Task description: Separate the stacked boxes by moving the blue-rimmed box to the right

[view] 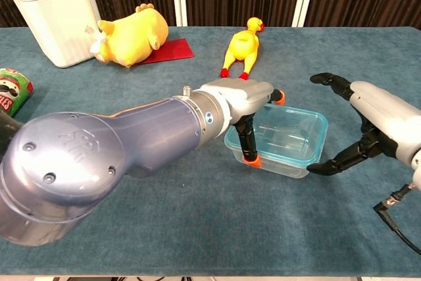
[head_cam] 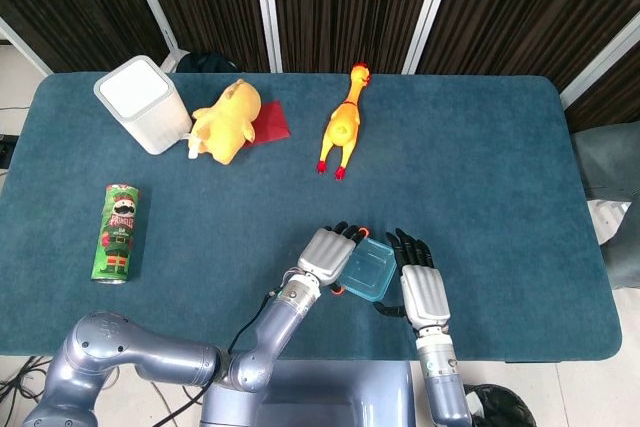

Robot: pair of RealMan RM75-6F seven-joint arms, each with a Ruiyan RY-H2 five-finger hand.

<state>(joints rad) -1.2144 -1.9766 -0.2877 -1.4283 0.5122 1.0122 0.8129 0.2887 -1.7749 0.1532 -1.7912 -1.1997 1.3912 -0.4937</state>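
Observation:
A clear box with a blue rim (head_cam: 368,269) (view: 289,136) sits near the table's front edge. Faint lines inside it hint at a second clear box nested there, but I cannot tell for sure. My left hand (head_cam: 325,252) (view: 240,100) straddles the box's left end, with orange-tipped fingers at its far and near sides. My right hand (head_cam: 422,287) (view: 378,120) is just right of the box with its fingers spread, holding nothing. Its lower fingertip lies close to the box's near right corner.
At the back of the blue table (head_cam: 480,167) lie a rubber chicken (head_cam: 342,127), a yellow plush toy (head_cam: 228,119) on a red cloth (head_cam: 272,123), and a white bin (head_cam: 143,102). A green can (head_cam: 117,233) lies at the left.

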